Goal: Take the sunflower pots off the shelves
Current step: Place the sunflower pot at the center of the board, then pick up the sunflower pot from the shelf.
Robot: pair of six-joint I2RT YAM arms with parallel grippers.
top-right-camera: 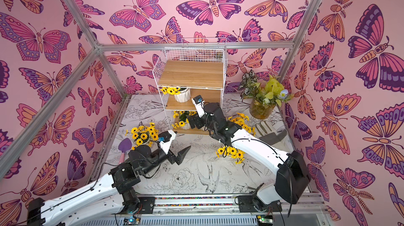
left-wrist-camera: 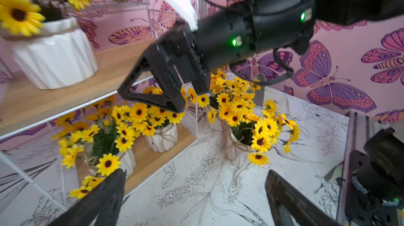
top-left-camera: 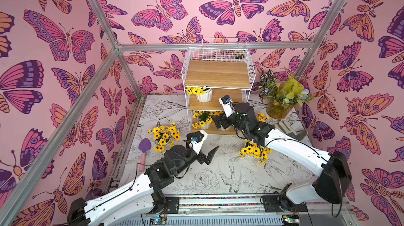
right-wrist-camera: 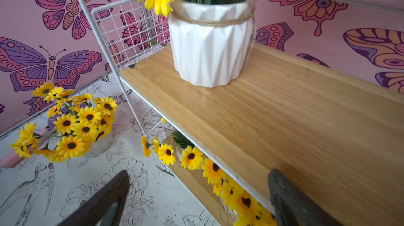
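Note:
The shelves stand at the back of the table, top board bare. One sunflower pot sits on the middle board. On the bottom board stand two pots; in a top view only one shows whole. Three pots stand on the table. My right gripper is open at the shelves' front, straddling the middle board's edge. My left gripper is open and empty over the table.
An amber glass vase with patterned leaves stands at the back right. A grey glove lies in front of it. At the left edge lies a purple trowel. Aluminium frame posts and butterfly walls close in the table.

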